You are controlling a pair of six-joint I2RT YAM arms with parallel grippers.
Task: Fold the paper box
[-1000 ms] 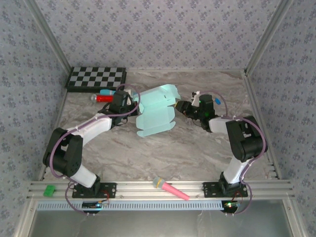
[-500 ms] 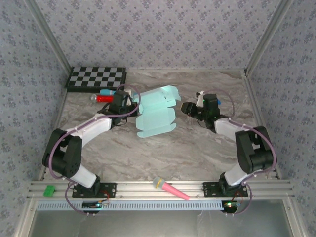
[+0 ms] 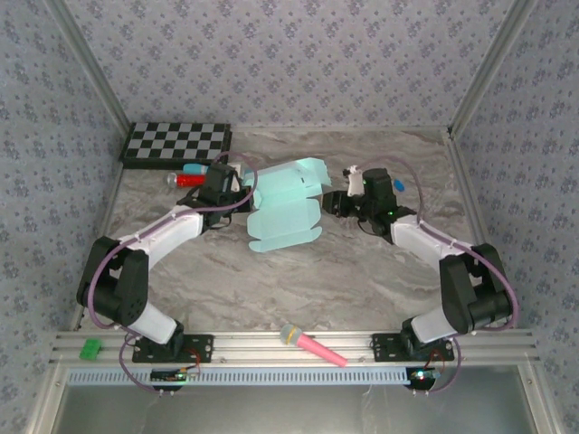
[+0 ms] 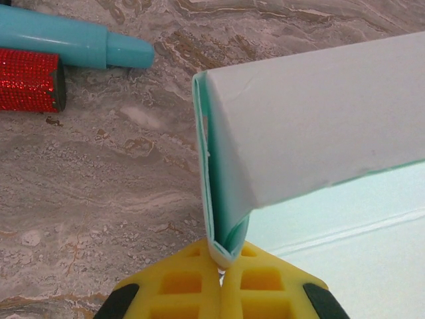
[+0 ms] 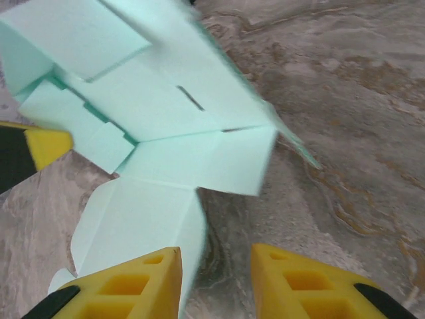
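- Folding is partly done, we judge: the pale aqua-blue thin-card paper box is a half-raised sheet, with one panel lifted and several flaps loose, not yet closed into a box.
- We find it on the table to the right of the black-and-white checkerboard, a little nearer the arm bases than that board.
- Our left gripper, between the checkerboard and the box, has its yellow pads pressed together on a doubled edge of the card, holding that side off the table.
- Our right gripper is on the far side of the box from the checkerboard. Its jaws stand apart with bare table between them, clasping nothing, and a loose flap lies just beside one finger.
- Next, we think, the right gripper must catch that flap and turn it up along its crease while the left pinch anchors the sheet. Thin card may buckle if pushed off the crease.
- The surface is a smooth grey-brown marble-patterned tabletop.
- A red glittery cylinder and a teal plastic pen lie just in front of the checkerboard's near edge.
- A pink toy microphone rests on the aluminium rail, well apart from the checkerboard.
- Lilac-grey floral wallpapered walls rise behind and beside the checkerboard.
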